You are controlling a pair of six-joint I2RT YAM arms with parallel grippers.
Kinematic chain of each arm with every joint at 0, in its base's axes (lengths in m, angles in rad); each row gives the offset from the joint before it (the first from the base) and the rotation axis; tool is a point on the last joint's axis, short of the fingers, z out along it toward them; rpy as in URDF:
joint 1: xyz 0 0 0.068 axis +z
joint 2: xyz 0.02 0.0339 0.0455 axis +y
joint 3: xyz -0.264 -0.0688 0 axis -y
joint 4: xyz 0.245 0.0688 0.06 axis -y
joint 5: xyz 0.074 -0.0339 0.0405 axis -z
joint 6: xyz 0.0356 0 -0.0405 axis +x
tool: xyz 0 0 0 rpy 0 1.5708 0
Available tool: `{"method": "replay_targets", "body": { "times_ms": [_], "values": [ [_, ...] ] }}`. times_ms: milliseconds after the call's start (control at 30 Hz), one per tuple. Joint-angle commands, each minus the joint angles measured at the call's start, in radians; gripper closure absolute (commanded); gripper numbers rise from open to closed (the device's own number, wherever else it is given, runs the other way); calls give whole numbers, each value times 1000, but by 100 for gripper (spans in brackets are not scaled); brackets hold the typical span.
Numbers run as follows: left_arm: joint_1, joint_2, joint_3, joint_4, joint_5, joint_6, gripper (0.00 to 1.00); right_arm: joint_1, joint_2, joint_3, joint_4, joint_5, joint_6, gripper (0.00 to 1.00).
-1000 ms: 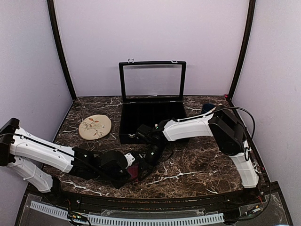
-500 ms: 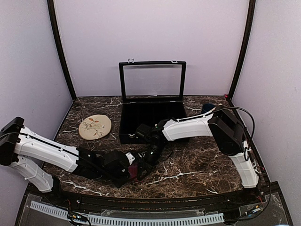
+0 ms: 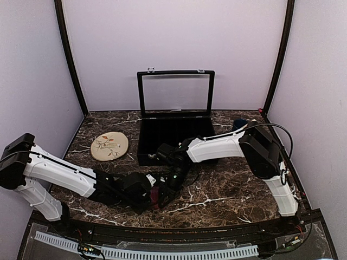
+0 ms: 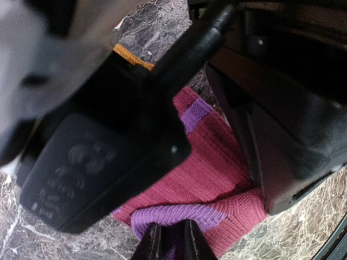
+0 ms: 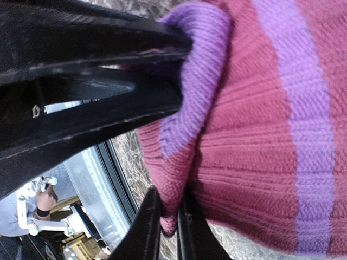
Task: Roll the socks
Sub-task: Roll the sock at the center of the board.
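Maroon sock (image 4: pixel 211 173) lies on the worktop (image 3: pixel 233 187) close to its near edge, a little left of middle. Your left claw (image 4: pixel 172 242) pinches the sock's purple band between close-set fingers. Your right claw (image 5: pixel 167 219) nips a fold of its maroon edge, fingers nearly together, crowded right against the left one.

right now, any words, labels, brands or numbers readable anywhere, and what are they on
Nothing reads clearly.
Raised logo and lettering on the black casing, left wrist view: too blurred to read.
Small white mark on a black part, right wrist view: too small to tell.
Oval mat: leaf drawing, no words.
Maroon sock: stripes only, no label.
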Motion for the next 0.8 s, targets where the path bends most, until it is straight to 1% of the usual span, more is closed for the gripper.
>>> {"method": "replay_targets", "body": {
  "times_ms": [0, 167, 233, 767],
  "values": [
    [9, 16, -21, -6, 33, -32, 85, -9, 20, 14, -13, 24, 10, 83],
    [8, -3, -42, -4, 40, -55, 87, -31, 10, -13, 29, 17, 54, 73],
    [8, -6, -50, -4, 44, -63, 87, -42, 2, -32, 55, 4, 71, 72],
    [22, -12, -65, -11, 74, -97, 88, -103, -101, -210, 290, -45, 219, 70]
  ]
}}
